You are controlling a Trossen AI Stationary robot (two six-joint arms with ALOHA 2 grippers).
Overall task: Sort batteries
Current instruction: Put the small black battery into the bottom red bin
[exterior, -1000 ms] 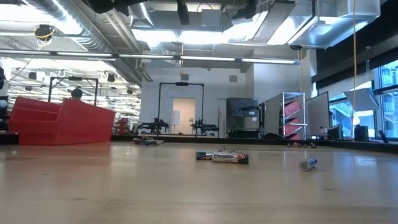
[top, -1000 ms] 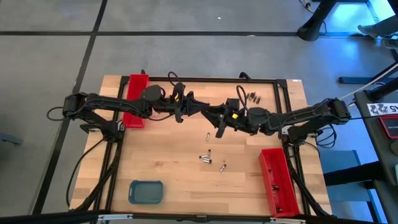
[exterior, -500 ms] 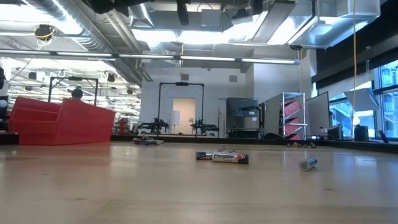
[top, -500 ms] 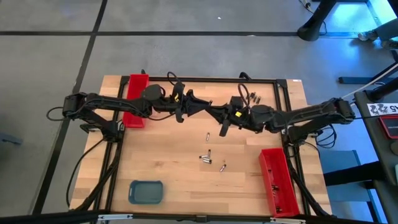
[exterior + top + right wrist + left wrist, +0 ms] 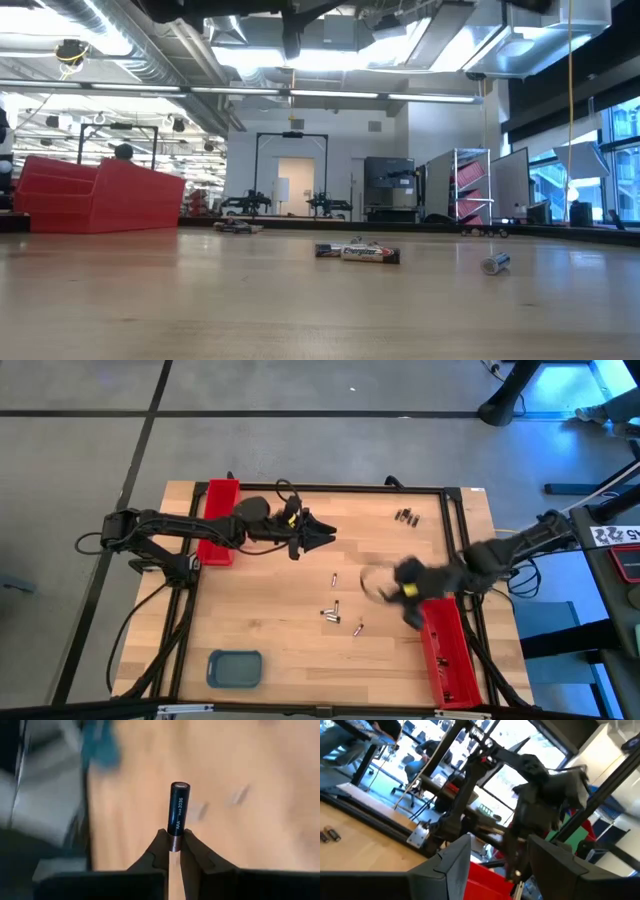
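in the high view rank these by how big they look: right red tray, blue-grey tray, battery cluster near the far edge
1. right red tray
2. blue-grey tray
3. battery cluster, far the smallest

The table [image 5: 270, 610] is pale, matt, planked wood. The two long trays [image 5: 218, 520] look like smooth red plastic, the small tray [image 5: 235, 668] like matt blue-grey plastic. The held battery [image 5: 178, 812] has a glossy dark wrap with a bright metal cap. The right gripper [image 5: 175, 851] has matt black fingers.

Open-plan robotics lab, ceiling ducts [image 5: 120, 50], shelving rack [image 5: 470, 190]
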